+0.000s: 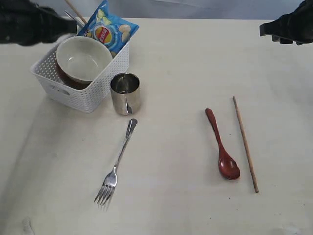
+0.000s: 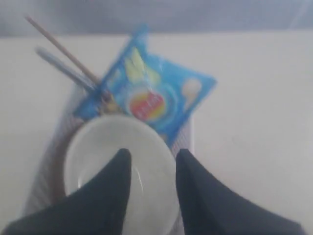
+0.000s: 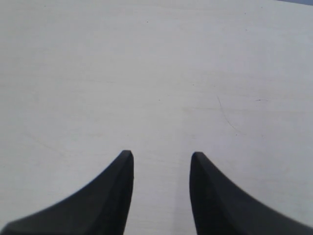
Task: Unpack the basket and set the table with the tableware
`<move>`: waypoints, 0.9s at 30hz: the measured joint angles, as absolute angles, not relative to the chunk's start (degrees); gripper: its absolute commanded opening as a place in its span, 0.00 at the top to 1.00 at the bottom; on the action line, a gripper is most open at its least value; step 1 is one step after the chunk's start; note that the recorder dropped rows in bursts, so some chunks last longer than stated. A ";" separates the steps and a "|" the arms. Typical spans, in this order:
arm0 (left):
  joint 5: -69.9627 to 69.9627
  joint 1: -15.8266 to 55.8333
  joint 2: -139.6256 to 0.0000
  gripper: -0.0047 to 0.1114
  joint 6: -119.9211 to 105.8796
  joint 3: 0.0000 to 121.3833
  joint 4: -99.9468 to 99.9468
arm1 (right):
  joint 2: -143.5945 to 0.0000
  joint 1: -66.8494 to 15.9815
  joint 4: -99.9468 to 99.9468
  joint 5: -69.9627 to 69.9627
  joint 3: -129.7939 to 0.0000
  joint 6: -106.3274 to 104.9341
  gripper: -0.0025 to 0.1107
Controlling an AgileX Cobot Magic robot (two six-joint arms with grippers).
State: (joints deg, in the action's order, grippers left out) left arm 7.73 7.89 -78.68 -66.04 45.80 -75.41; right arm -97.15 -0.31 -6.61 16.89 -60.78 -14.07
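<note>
The white basket (image 1: 93,95) stands at the table's (image 1: 176,63) far left. In it a cream bowl (image 1: 80,58) rests on a reddish-brown plate (image 1: 66,78), with one chopstick (image 2: 63,51) and a steel knife (image 2: 61,67) leaning behind. My left gripper (image 2: 152,154) hovers open over the bowl (image 2: 146,147), holding nothing. On the table lie a steel cup (image 1: 125,93), a fork (image 1: 117,164), a dark red spoon (image 1: 222,147) and another chopstick (image 1: 245,143). At the far right my right gripper (image 3: 161,155) is open above bare tabletop.
A blue chip bag (image 1: 108,28) leans in the basket's far corner behind the bowl, also in the left wrist view (image 2: 151,98). The cup stands right beside the basket's front corner.
</note>
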 measured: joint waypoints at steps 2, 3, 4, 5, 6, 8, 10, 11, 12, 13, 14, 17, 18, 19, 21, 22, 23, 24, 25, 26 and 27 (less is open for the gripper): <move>7.85 6.68 -80.36 0.58 -65.75 49.34 -75.41 | -97.15 -0.31 -6.61 16.89 -60.78 -14.07 0.65; 8.91 5.78 -81.64 0.56 -65.57 51.44 -75.41 | -97.15 -0.31 -6.61 16.89 -60.78 -14.07 0.65; 10.14 5.02 -82.83 0.54 -65.57 53.50 -75.41 | -97.15 -0.31 -6.61 16.89 -60.78 -14.07 0.65; 11.72 3.96 -84.48 0.52 -65.09 55.47 -75.41 | -97.15 -0.31 -6.61 16.89 -60.78 -14.07 0.65; 13.20 2.77 -86.26 0.51 -64.52 57.34 -75.41 | -97.15 -0.31 -6.61 16.89 -60.78 -14.07 0.65; 15.28 0.22 -90.00 0.50 -62.51 60.52 -75.41 | -97.15 -0.31 -6.61 16.89 -60.78 -14.07 0.65; 15.92 -1.90 -93.25 0.50 -60.51 62.52 -75.41 | -97.15 -0.31 -6.61 16.89 -60.78 -14.07 0.65; 16.01 -3.06 -94.94 0.50 -59.64 63.62 -75.41 | -97.15 -0.31 -6.61 16.89 -60.78 -14.07 0.65; 16.16 -3.70 -96.51 0.50 -59.18 64.17 -75.41 | -97.15 -0.31 -6.61 16.89 -60.78 -14.07 0.65; 16.16 -4.27 -97.74 0.50 -58.86 64.60 -75.41 | -97.15 -0.31 -6.61 16.89 -60.78 -14.07 0.65; 16.16 -4.91 -99.47 0.50 -58.63 65.06 -75.41 | -97.15 -0.31 -6.61 16.89 -60.78 -14.07 0.65; 16.16 -5.33 -103.22 0.50 -58.29 66.28 -75.94 | -97.15 -0.31 -6.61 16.89 -60.78 -14.07 0.65; 16.20 -5.33 -104.23 0.50 -58.29 66.92 -75.92 | -97.15 -0.31 -6.61 16.89 -60.78 -14.07 0.65; 16.42 -5.33 -105.22 0.50 -58.29 67.49 -76.04 | -97.15 -0.31 -6.61 16.89 -60.78 -14.07 0.65; 17.45 -5.33 -107.46 0.50 -58.29 69.12 -76.25 | -97.15 -0.31 -6.61 16.89 -60.78 -14.07 0.65; 17.91 -5.33 -108.46 0.50 -58.29 70.01 -76.64 | -97.15 -0.31 -6.61 16.89 -60.78 -14.07 0.65; 18.15 -5.33 -109.36 0.50 -58.29 70.92 -76.94 | -97.15 -0.31 -6.61 16.89 -60.78 -14.07 0.65; 18.15 -5.33 -110.20 0.50 -58.29 71.62 -77.21 | -97.15 -0.31 -6.61 16.89 -60.78 -14.07 0.65; 18.15 -5.33 -110.98 0.50 -58.29 72.39 -77.40 | -97.15 -0.31 -6.61 16.89 -60.78 -14.07 0.65; 18.15 -5.33 -111.64 0.50 -58.29 73.13 -77.49 | -97.15 -0.31 -6.61 16.89 -60.78 -14.07 0.65; 18.15 -5.33 -112.17 0.50 -58.29 73.86 -77.49 | -97.15 -0.31 -6.61 16.89 -60.78 -14.07 0.65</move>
State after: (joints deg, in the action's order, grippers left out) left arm 18.15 -5.33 -112.17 -58.29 73.86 -77.49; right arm -97.15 -0.31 -6.61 16.89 -60.78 -14.07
